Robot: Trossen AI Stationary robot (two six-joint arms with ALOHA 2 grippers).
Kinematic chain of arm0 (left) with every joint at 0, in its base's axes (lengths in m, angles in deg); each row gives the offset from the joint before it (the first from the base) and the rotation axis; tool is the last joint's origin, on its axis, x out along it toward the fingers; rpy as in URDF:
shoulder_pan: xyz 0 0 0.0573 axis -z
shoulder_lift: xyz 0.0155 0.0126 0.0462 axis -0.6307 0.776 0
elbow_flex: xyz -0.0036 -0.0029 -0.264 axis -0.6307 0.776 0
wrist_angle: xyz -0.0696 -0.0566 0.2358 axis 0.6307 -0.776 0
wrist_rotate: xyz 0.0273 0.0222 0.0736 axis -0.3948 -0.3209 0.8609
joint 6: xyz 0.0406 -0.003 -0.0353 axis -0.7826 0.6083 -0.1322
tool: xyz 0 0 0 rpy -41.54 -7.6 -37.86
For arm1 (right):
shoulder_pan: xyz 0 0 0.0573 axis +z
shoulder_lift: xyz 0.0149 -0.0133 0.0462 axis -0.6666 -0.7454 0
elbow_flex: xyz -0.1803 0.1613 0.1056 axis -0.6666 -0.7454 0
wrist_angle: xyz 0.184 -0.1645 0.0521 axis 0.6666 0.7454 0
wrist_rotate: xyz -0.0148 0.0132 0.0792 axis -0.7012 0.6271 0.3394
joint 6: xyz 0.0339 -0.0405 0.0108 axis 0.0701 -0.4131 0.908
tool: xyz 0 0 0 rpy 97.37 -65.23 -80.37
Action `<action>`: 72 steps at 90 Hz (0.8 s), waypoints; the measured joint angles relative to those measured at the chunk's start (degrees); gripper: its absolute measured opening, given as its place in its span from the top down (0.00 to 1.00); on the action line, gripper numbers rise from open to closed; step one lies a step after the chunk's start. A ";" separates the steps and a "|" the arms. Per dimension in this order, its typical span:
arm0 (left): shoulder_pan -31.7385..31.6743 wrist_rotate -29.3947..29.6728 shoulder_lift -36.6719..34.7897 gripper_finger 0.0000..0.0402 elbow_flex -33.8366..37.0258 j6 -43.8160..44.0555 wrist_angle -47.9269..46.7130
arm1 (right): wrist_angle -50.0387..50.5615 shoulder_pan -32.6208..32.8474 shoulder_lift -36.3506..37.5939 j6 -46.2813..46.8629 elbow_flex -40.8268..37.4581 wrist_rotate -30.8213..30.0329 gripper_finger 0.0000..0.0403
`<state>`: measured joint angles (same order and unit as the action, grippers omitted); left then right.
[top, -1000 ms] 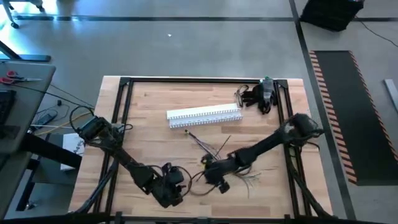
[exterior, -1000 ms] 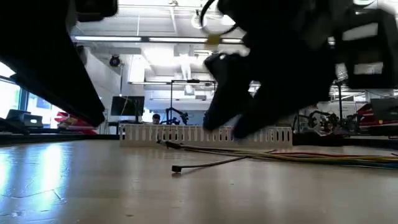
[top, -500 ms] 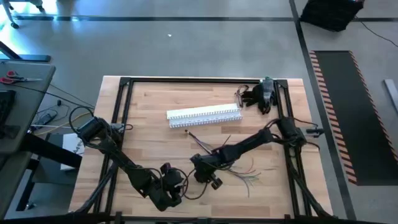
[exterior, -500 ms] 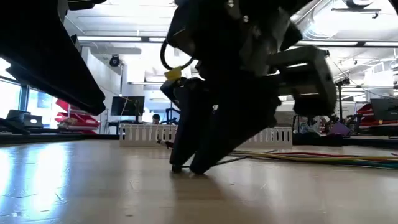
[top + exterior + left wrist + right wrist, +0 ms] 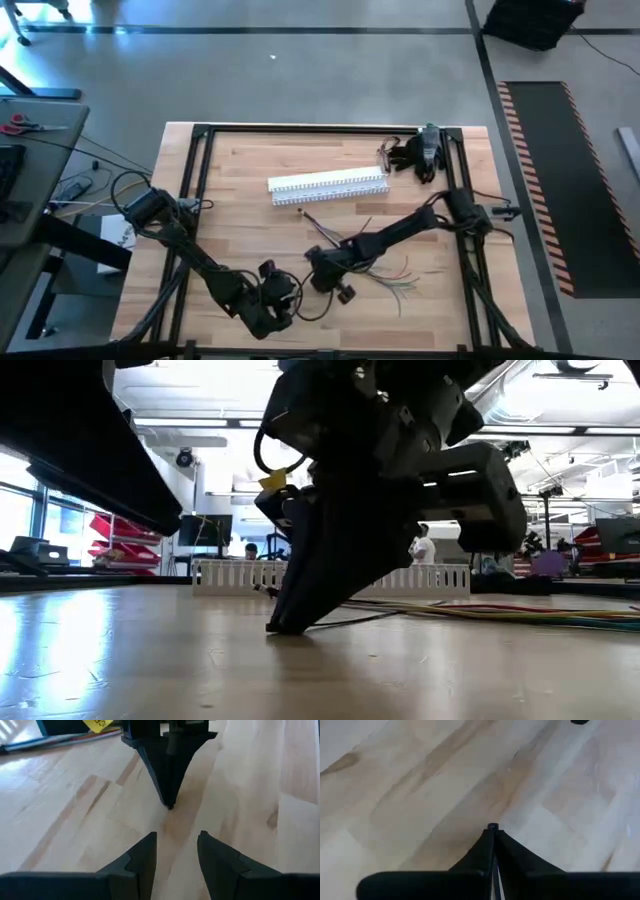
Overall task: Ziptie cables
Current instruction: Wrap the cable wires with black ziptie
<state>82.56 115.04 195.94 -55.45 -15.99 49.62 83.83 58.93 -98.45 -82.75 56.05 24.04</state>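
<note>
Two claws, one white slotted channel (image 5: 328, 184), perhaps a dozen loose cables (image 5: 385, 272)

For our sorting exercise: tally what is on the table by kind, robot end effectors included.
End effectors: 2 (left end effector, right end effector)
White slotted channel: 1
Bunch of cables: 1
Zip tie: 1
Dark tool pile: 1
Total: 6

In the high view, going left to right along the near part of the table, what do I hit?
left gripper → right gripper, down at the tabletop → cables fanned on the wood → table's right frame rail.
</note>
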 joint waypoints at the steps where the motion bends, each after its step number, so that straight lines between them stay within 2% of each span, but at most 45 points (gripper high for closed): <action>1: 0.00 0.12 0.00 0.70 0.00 -0.22 0.00 | 0.16 -0.06 0.21 -0.01 -0.04 -0.13 1.00; 28: 0.07 2.40 3.11 0.70 -0.07 -8.73 0.04 | 0.00 -0.65 3.25 -0.19 0.01 -0.46 1.00; 44: -0.02 3.16 6.75 0.70 -0.04 -9.00 0.51 | -0.60 -0.53 3.62 -0.19 0.04 -1.83 1.00; 62: -0.26 9.88 10.44 0.70 -0.04 -9.12 0.41 | -3.31 0.15 4.30 -0.19 0.04 -1.54 1.00; 72: -0.37 14.11 11.78 0.70 -0.04 -12.01 0.74 | -3.82 0.61 5.80 -0.10 0.04 -1.17 1.00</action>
<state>82.19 129.15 207.73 -55.49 -28.00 50.36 80.02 59.54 -92.64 -82.85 56.08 22.87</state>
